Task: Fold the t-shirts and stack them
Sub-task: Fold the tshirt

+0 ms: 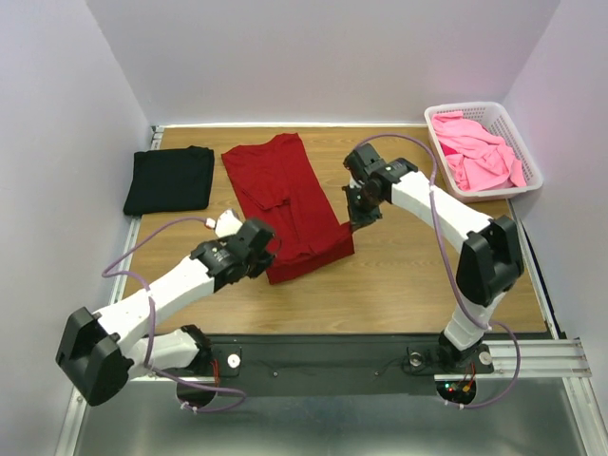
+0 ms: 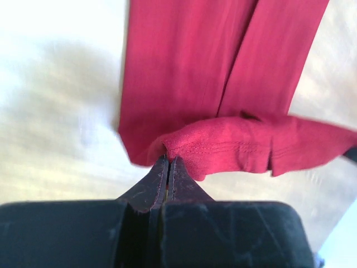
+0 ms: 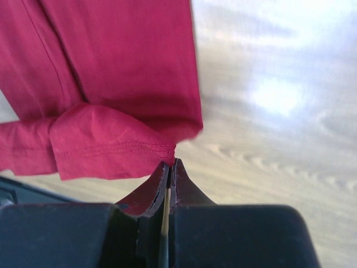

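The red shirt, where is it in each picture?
Top view: red shirt in the middle of the picture.
Left wrist view: red shirt fills the top middle; left fingers pinch its stitched hem.
Right wrist view: red shirt at upper left; right fingers pinch the hem.
Shared landmark: that stitched hem.

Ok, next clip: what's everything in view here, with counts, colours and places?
dark red t-shirt: one, dark red, mid-table, folded lengthwise, near hem lifted
black t-shirt: one, black, folded, far left of table
pink t-shirts: count unclear, bright pink, heaped in the basket
basket: one, white lattice, far right corner
table: one, wood-toned
left fingers: one pair, black, shut on the hem's left corner
right fingers: one pair, black, shut on the hem's right corner
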`<state>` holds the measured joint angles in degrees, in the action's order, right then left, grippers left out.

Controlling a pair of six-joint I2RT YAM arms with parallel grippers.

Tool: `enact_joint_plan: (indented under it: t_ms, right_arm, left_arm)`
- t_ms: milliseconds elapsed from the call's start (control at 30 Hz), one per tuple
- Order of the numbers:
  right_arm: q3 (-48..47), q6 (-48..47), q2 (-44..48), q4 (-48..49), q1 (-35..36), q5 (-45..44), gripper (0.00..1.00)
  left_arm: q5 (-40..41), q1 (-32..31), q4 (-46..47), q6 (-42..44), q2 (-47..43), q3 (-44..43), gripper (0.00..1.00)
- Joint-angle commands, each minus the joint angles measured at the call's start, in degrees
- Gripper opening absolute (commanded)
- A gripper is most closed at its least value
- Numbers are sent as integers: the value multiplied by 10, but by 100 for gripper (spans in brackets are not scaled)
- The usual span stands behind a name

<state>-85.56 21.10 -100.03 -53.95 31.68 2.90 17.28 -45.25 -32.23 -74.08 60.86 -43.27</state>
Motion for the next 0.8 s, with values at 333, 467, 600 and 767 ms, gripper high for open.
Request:
enact_joint_plan:
  t_ms: [333,467,600,767]
  right_arm:
    - [-209,-41,-158,50,1,-32,1]
    - [-253,-48,-190,55,1,-33,1]
    - [-285,-51,-210,63,1,-37,1]
    - [-300,-53,-228,71,1,-34,1]
  left_arm:
    - [30,160,155,220,77,-24,0]
    - [36,170,178,236,104,-36,0]
    - [37,184,194,242,114,-32,0]
    - [36,201,205,257,132,-38,0]
